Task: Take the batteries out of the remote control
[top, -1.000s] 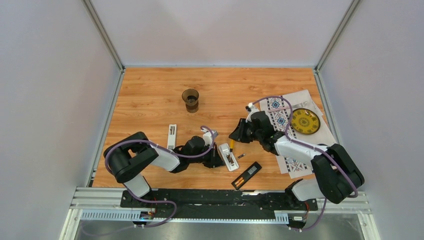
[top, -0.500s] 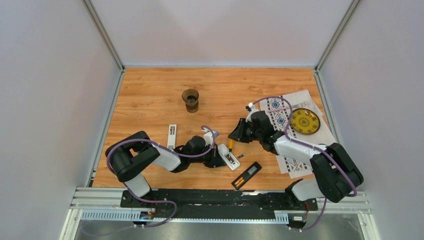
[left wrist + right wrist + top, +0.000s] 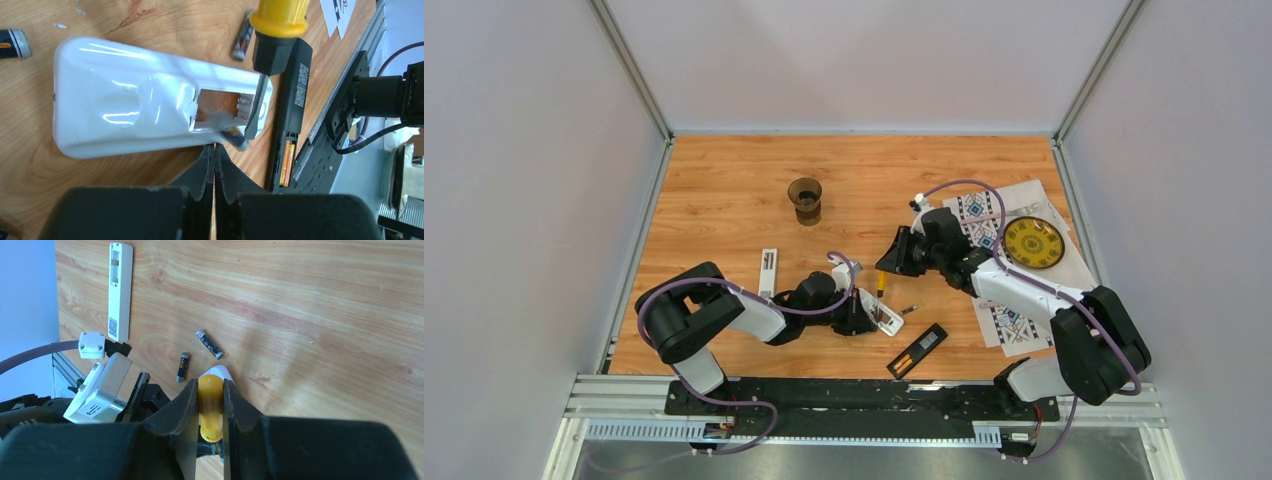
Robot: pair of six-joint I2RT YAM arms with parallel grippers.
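Note:
The white remote control (image 3: 130,100) lies back up with its battery bay (image 3: 220,107) uncovered. My right gripper (image 3: 210,385) is shut on the yellow screwdriver handle (image 3: 210,407). The screwdriver blade (image 3: 254,122) reaches into the bay, and a dark battery (image 3: 235,138) pokes out over the remote's edge. My left gripper (image 3: 215,147) is shut on nothing, its tips against the remote's near side. Loose dark batteries (image 3: 209,344) (image 3: 182,366) lie on the wood. From above, the left gripper (image 3: 856,312) partly hides the remote (image 3: 888,318), with the right gripper (image 3: 894,258) just behind it.
A black remote (image 3: 918,350) with orange cells (image 3: 285,160) lies open near the front edge. A second white remote lies at the left, a dark cup (image 3: 805,200) farther back. A patterned cloth (image 3: 999,320) with a yellow disc (image 3: 1034,242) is at the right.
The right gripper has carried the screwdriver a little left and back. The white remote has turned a little at the left gripper, whose jaws have closed fully.

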